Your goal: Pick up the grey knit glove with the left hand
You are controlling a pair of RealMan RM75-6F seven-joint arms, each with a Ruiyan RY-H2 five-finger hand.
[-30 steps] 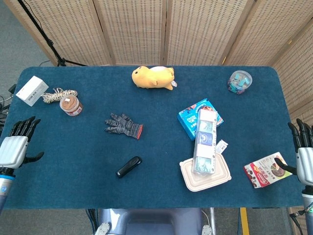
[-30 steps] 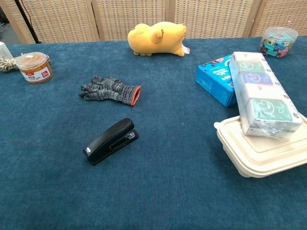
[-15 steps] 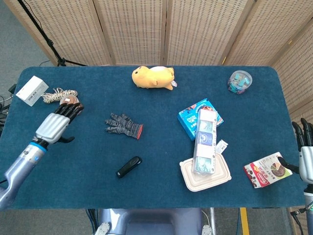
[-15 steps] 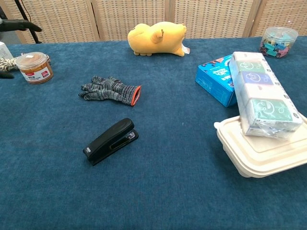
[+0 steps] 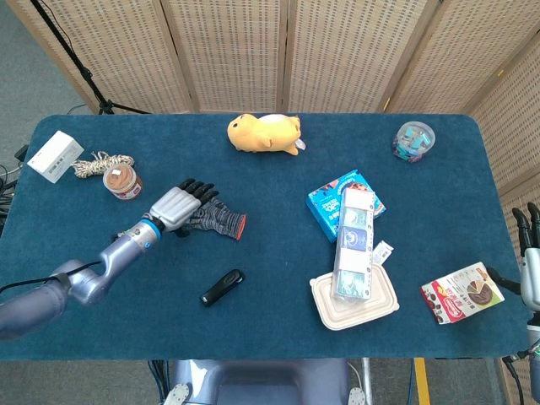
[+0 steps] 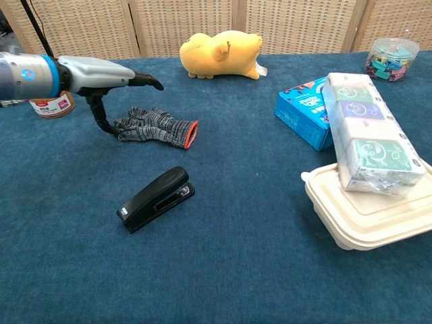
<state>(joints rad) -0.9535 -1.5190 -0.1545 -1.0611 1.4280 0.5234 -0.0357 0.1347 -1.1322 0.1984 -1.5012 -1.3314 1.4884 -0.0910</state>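
Note:
The grey knit glove [image 5: 218, 219] with an orange cuff lies flat on the blue table, also clear in the chest view [image 6: 156, 127]. My left hand [image 5: 177, 206] hovers over the glove's finger end, its fingers stretched out and apart, holding nothing. In the chest view the left hand [image 6: 108, 79] sits above the glove's left end with its thumb pointing down beside the glove fingers. My right hand [image 5: 530, 261] is at the far right table edge, only partly in frame, fingers up and apart.
A black stapler [image 5: 223, 287] lies just in front of the glove. A small jar [image 5: 123, 181], a cord bundle [image 5: 97, 163] and a white box [image 5: 55, 155] sit to the left. A yellow plush [image 5: 264, 133] lies behind; boxes and a takeaway container [image 5: 353, 299] stand right.
My left arm has swept in from the left table edge to above the glove's finger end. My right hand has drifted slightly lower at the right edge. The glove has not moved.

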